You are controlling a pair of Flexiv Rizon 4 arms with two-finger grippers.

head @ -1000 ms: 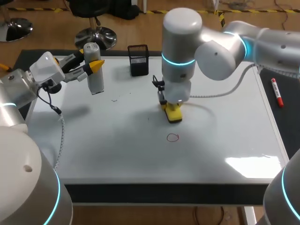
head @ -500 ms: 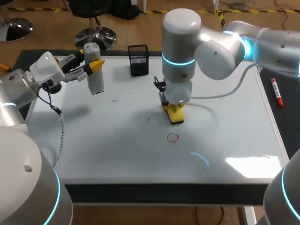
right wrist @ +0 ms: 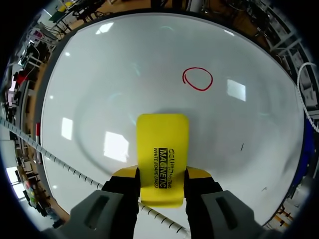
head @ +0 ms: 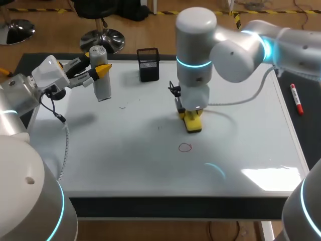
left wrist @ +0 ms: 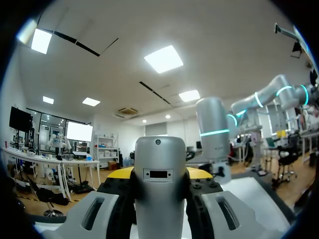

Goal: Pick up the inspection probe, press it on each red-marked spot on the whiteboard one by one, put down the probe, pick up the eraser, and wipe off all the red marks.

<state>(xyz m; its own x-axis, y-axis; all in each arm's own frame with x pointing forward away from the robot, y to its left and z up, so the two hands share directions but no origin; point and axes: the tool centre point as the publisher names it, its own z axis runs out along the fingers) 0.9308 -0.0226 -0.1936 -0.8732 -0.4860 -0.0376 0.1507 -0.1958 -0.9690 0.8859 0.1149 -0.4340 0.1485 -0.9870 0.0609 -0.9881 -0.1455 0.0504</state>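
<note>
Near the middle of the whiteboard (head: 251,150), the right gripper (head: 190,116) points straight down with its fingers closed on the two long sides of the yellow eraser (head: 194,124). The right wrist view shows the eraser (right wrist: 162,164) gripped at its near end, its free end aimed towards the red circle (right wrist: 197,79). The views do not show whether its face touches the board.

The wiping step looks to be in hand. The one red circle (head: 185,147) in view lies a short way off, towards the board's near edge and slightly towards the left arm's side. The next move would be to slide the eraser over the ring with its face flat and pressed down, then pass across it until no red is left.

At the board's far left corner, the left gripper (head: 98,70) is clamped on the grey inspection probe (head: 102,80), held upright above the surface and not set down. It is well clear of the wipe.

A black mesh holder (head: 148,64) stands at the far edge, and a red marker pen (head: 296,99) lies off the board on the right. Nothing lies between eraser and circle. The right arm's white cable (head: 241,98) hangs behind the gripper, away from the mark. A few faint dark specks (head: 122,106) are not red.
</note>
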